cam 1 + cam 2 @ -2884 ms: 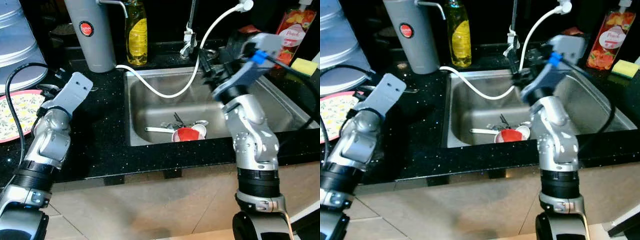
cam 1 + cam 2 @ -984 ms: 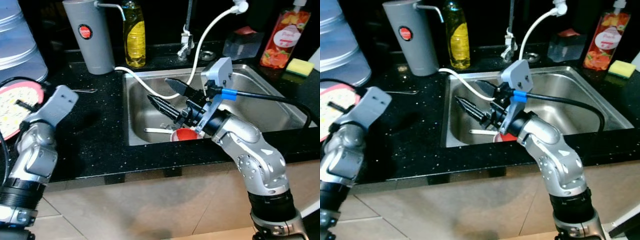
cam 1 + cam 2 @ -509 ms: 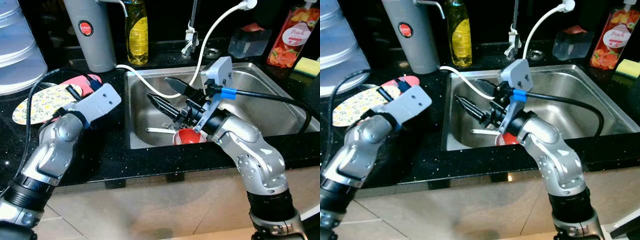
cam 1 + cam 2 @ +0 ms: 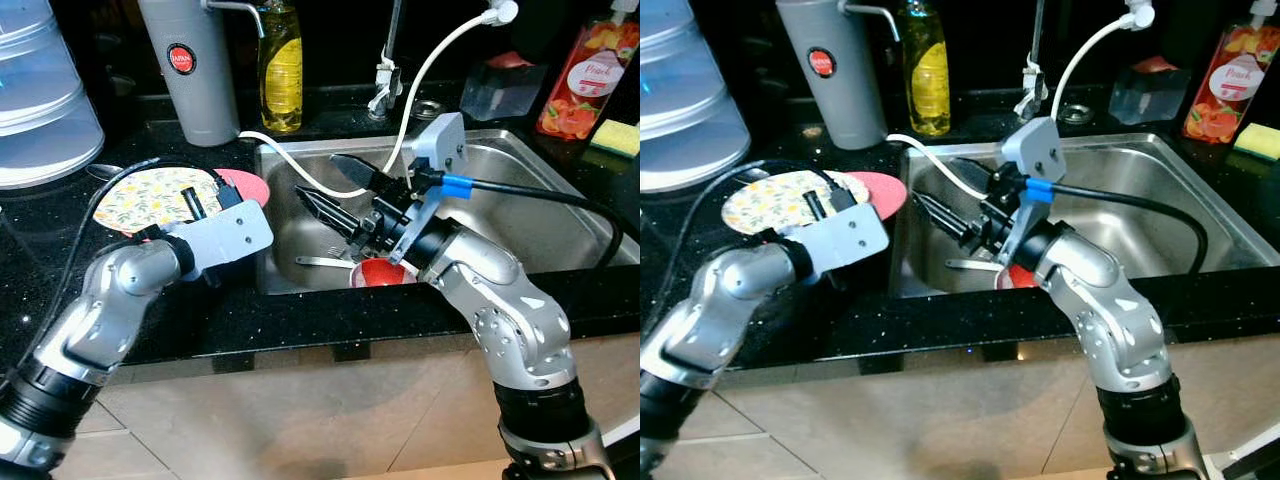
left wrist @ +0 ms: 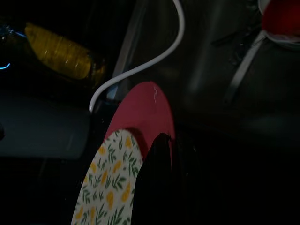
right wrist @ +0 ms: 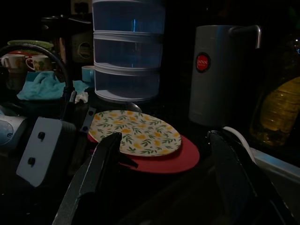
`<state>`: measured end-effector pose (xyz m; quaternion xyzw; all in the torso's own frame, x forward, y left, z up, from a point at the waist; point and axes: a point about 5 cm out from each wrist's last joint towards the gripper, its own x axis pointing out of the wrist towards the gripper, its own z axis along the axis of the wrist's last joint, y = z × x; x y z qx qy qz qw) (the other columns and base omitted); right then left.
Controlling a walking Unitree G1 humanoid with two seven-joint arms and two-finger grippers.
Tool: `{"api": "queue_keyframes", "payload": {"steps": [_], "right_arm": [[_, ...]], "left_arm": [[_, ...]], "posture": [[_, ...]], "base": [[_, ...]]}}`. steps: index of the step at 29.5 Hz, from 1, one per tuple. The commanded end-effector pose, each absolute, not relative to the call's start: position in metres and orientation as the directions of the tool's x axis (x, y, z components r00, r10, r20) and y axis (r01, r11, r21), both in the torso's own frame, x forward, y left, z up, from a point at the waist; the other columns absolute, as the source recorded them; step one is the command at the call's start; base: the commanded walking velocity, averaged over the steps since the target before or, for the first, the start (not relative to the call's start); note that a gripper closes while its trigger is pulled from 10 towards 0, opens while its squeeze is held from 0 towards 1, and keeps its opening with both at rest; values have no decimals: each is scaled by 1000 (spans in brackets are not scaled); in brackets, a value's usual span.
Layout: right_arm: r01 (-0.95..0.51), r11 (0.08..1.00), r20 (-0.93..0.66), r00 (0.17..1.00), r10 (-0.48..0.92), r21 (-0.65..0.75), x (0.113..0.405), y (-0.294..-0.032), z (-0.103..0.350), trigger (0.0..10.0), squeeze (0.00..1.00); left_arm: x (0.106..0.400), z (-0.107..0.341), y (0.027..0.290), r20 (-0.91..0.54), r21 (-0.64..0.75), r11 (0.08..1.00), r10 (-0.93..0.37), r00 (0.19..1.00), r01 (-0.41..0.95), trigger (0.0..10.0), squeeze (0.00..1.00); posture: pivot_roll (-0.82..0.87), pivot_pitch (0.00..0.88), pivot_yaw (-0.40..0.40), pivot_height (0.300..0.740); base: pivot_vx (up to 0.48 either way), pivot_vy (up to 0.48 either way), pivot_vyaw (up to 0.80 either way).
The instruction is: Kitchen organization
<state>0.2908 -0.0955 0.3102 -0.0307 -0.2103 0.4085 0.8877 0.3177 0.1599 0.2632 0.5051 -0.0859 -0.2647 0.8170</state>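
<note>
At the sink's left rim, on the black bench [image 4: 230,320], we see the left pincer [image 4: 195,208] clamped on two stacked plates: a flowered plate [image 4: 150,200] lying on a red plate [image 4: 245,187], whose far edge juts out over the sink [image 4: 520,215]. One finger [image 5: 157,159] lies on top of the stack; the other we take to be beneath. The right pincer [image 4: 335,195] hangs over the sink basin with its fingers spread wide and holding nothing, pointed toward the plates.

In our judgement the main risk is the flowered plate sliding off the red one, since the grip sits at one edge and the stack overhangs the basin. A tilt could drop either plate onto the red cup [image 4: 378,272] and the spoon [image 4: 325,262] lying at the sink's front wall. The white hose [image 4: 300,165] crossing the sink's left rim just beside the plates could also snag them.

The lower finger of the left pincer is hidden under the plates. The left wrist view is dark, so the other cutlery in the sink is hard to make out.
</note>
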Motion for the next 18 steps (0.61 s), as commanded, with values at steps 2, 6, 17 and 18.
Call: {"api": "queue_keyframes", "payload": {"steps": [2, 6, 17, 18], "right_arm": [[-711, 669, 348, 585, 733, -215, 293, -97, 311, 10000, 0], [-711, 670, 349, 585, 733, -215, 293, -97, 311, 10000, 0], [-713, 668, 351, 582, 734, -215, 294, -97, 313, 10000, 0], [-713, 667, 351, 582, 734, -215, 294, -96, 313, 10000, 0]], "left_arm": [[317, 254, 171, -201, 867, 313, -493, 847, 388, 10000, 294], [318, 250, 181, -239, 870, 301, -437, 867, 391, 10000, 1000], [312, 280, 170, -98, 726, 532, -549, 830, 437, 10000, 0], [308, 285, 166, -77, 687, 556, -585, 807, 468, 10000, 0]], "posture": [[-66, 142, 55, 740], [-66, 144, 52, 740], [-63, 141, 46, 740], [-63, 141, 46, 740]], "base": [[0, 0, 0], [0, 0, 0], [0, 0, 0], [0, 0, 0]]}}
